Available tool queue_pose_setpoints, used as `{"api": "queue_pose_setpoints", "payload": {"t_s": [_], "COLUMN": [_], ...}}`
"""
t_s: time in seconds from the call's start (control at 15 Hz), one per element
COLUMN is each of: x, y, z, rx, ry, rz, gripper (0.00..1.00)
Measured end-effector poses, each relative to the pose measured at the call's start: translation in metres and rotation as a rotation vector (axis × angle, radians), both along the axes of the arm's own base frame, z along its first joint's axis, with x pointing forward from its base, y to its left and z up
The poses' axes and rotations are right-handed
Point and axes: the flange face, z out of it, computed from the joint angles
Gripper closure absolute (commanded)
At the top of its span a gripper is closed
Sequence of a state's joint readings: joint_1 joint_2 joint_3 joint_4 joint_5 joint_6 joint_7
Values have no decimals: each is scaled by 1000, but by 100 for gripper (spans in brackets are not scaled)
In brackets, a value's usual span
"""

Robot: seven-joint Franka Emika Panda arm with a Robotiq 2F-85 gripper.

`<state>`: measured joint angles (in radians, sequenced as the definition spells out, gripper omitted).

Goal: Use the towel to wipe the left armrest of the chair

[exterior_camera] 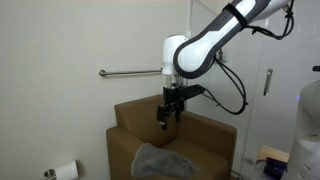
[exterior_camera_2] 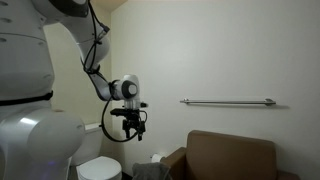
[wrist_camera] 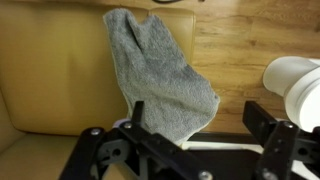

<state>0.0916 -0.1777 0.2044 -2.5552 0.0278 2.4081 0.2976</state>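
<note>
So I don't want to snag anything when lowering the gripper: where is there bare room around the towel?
Bare: the tan chair cushion left of the towel in the wrist view, and the wood floor between towel and white toilet. Crowded: the strip the towel covers, right by the open gripper.

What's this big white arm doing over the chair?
A robot arm is holding its gripper in the air above a brown chair. The jaws are open and hold nothing. A grey towel lies draped over one side of the chair, below the gripper. The towel has not been picked up, so no wiping has begun.
</note>
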Motion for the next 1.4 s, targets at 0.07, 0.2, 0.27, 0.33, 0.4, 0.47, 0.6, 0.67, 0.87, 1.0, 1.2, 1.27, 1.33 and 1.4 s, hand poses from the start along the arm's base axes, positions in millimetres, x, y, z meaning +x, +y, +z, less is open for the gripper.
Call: {"api": "queue_pose_setpoints", "payload": {"t_s": [0.07,0.2,0.27,0.33,0.4,0.47,0.6,0.67,0.87,1.0,1.2,1.27,1.33,1.4], "x": [9,19,21,23,24,26,28,28,31,40,59,65,70,75], "y": [0,4,5,6,7,7,8,8,3,0,-2,-1,1,4], "z": [-16,-54,-68,-75,-76,-74,-72,-73,-86,-106,-145,-160,-174,-187], "rx": [18,46,51,54,55,56,57,57,61,69,84,90,95,98], "ry": [-26,-51,-44,-38,-36,-41,-47,-46,-43,-47,-61,-62,-60,-55], "rz": [0,7,8,8,7,7,8,6,-6,-20,-39,-39,-34,-24], "gripper": [0,0,0,0,0,0,0,0,0,0,0,0,0,0]}}
